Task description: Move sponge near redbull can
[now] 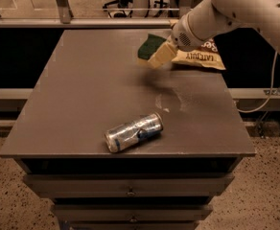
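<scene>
Sponge (150, 49) hangs in the air over the far part of the table (82, 104), clamped in the gripper (167, 48), with its shadow on the tabletop below; the can (134, 132) lies on its side near the front edge, well apart from the sponge. Step in hand, as judged: transport; placing is not yet done. Next move calls for travel to the right and a descent onto the chip bag, well away from the can. The jaws are largely masked by sponge and wrist; the chip bag (202, 57) is partly hidden behind the arm (236, 8), its lettering cut off.
</scene>
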### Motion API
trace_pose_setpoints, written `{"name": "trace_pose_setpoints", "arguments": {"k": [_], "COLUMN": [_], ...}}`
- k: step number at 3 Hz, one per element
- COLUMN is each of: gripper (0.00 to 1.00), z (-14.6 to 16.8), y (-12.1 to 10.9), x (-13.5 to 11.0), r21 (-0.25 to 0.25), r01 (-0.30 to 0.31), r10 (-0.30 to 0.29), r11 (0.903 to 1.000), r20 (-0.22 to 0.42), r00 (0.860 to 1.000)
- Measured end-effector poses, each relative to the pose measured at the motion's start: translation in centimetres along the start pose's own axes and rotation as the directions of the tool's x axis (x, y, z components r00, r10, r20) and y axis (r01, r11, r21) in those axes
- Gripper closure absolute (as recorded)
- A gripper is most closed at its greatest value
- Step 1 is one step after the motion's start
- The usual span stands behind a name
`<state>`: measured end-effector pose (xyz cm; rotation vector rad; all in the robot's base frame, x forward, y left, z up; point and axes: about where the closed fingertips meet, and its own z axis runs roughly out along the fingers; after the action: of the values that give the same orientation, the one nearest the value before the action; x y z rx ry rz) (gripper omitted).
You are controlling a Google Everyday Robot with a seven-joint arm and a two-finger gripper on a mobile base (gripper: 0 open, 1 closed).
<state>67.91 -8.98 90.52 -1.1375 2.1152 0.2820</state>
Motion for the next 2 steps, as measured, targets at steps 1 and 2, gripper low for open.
{"name": "trace_pose_setpoints", "arguments": {"k": [1, 2], "gripper": [1.0, 1.0], "z": [-0.6, -3.9], "y": [-1.2, -3.4], "x": [1.0, 2.8], "r21": [0.003, 0.037], "r01": [0.024, 0.056], "r10": [-0.024, -0.051], "r11": [0.9997, 0.9977], "r20": [-0.043, -0.13], "r00": [0.999, 0.99]}}
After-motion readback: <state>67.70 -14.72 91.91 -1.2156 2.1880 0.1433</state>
